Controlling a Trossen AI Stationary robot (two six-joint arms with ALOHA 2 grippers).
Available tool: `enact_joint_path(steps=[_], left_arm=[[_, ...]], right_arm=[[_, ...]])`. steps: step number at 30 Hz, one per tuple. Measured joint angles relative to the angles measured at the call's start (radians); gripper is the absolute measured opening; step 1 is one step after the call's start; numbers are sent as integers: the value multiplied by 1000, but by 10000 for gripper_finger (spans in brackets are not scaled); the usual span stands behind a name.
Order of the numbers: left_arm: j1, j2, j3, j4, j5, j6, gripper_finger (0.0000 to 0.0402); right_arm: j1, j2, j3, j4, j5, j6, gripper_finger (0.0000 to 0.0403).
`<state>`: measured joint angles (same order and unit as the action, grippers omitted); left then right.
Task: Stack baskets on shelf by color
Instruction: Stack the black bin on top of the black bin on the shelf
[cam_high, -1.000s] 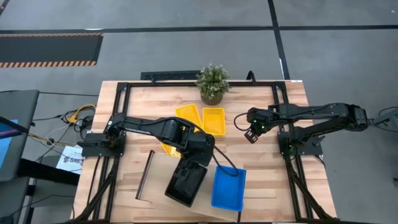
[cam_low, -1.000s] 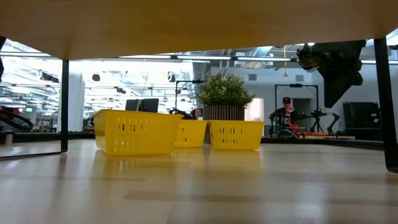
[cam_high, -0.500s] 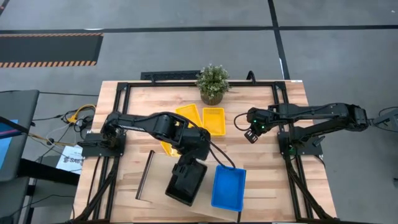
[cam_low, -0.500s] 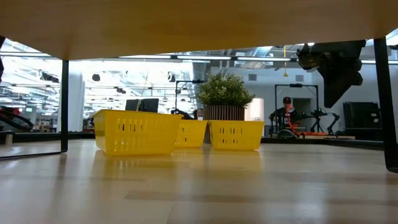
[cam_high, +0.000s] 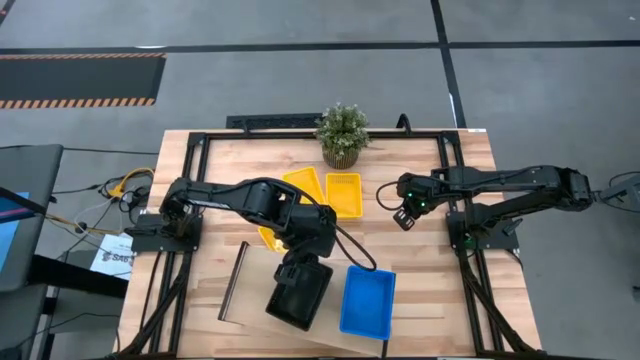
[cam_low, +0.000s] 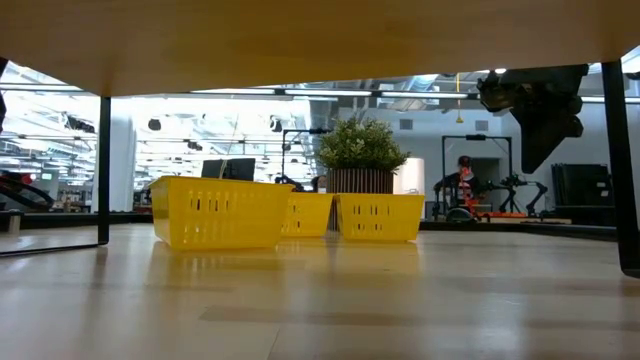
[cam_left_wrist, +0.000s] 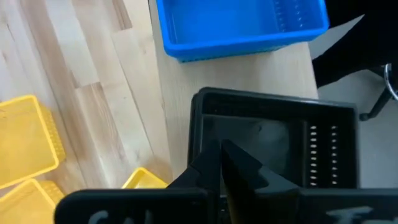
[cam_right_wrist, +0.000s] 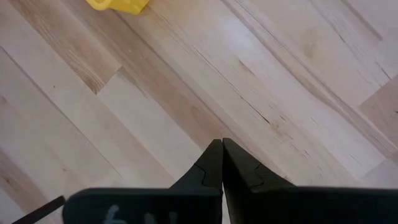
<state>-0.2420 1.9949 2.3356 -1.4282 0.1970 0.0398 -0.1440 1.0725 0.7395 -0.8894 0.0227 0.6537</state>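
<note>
Change since the earlier frame: my left arm had drawn back a little toward 12 o'clock, so more of the black basket (cam_high: 298, 293) showed clear of it; the low view matched the earlier one, apart from the person in the room behind.
Left tool (cam_left_wrist: 222, 163): it hung over the black basket's far rim, fingers pressed together with no gap, and I could not tell whether any rim was pinched between them.
Right tool (cam_right_wrist: 222, 163): it hovered over bare tabletop (cam_high: 430, 270) at 3 o'clock, fingers closed on nothing.
Black basket: it sat tilted on the shelf (cam_high: 330, 342) at 6 o'clock, with the blue basket (cam_high: 367, 302) just beside it toward 3 o'clock.
Yellow baskets: two, (cam_high: 304, 187) and (cam_high: 344, 194), lay side by side near the plant (cam_high: 342, 134) at 12 o'clock; a third (cam_high: 268, 238) was mostly hidden under my left arm.
Dark rail (cam_high: 233, 281): it was the shelf's leg frame, along its 9 o'clock edge, apart from the baskets.
Writing: pale letters showed on the bar of each wrist view, cut off and unreadable; a printed sheet (cam_high: 108, 258) off the tabletop's edge at 9 o'clock was too small to read.
</note>
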Motion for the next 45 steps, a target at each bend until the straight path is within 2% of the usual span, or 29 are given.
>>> enact_joint_path(steps=[6, 12, 17, 24, 32, 45], left_arm=[[1, 3, -28, -1, -6, -14, 0], [-15, -48, 16, -150, -114, -249, 0], [-90, -70, -23, -142, -78, -353, 0], [-201, -78, -148, -146, -70, -540, 0], [-268, -77, -258, -144, -20, -721, 0], [-268, -77, -259, 3, -130, -706, 0]], right_arm=[[0, 0, 0, 0, 0, 0, 25], [0, 0, 0, 0, 0, 0, 26], [1, 0, 0, -1, 0, 0, 26], [9, 0, 0, 0, 0, -24, 26], [9, 0, 0, 3, 0, -54, 26], [9, 0, 0, 4, 0, -60, 26]])
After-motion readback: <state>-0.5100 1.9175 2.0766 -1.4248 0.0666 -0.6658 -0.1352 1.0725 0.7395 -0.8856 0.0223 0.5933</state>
